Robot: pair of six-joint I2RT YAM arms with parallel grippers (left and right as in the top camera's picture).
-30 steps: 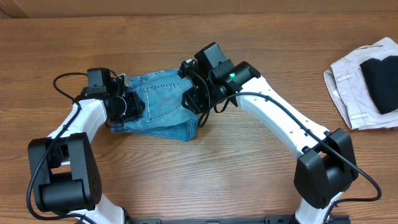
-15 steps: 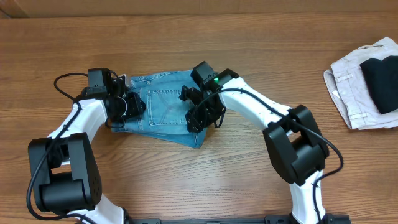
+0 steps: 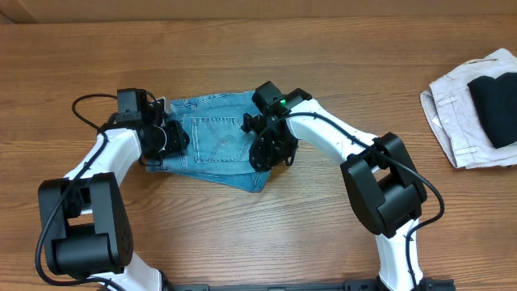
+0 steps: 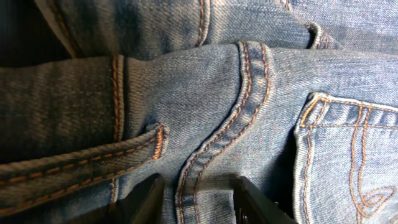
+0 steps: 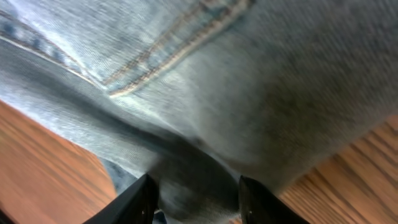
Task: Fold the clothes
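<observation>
Both arms are down on the jeans [image 3: 212, 162], one at each end. The left gripper [image 3: 167, 139] has its fingers half closed on the left end, a thick stitched seam lying loose between them. The right gripper [image 3: 271, 152] stands about as wide and is clamped on a bunched fold at the right end; bare wood shows on either side of it. The jeans are folded into a compact bundle left of the middle of the wooden table [image 3: 323, 65], long axis running left to right, a back pocket [image 3: 216, 137] facing up and one corner sagging toward the near edge. Well apart, at the right edge, an off-white garment [image 3: 452, 109] lies with a black garment [image 3: 494, 105] on top.
</observation>
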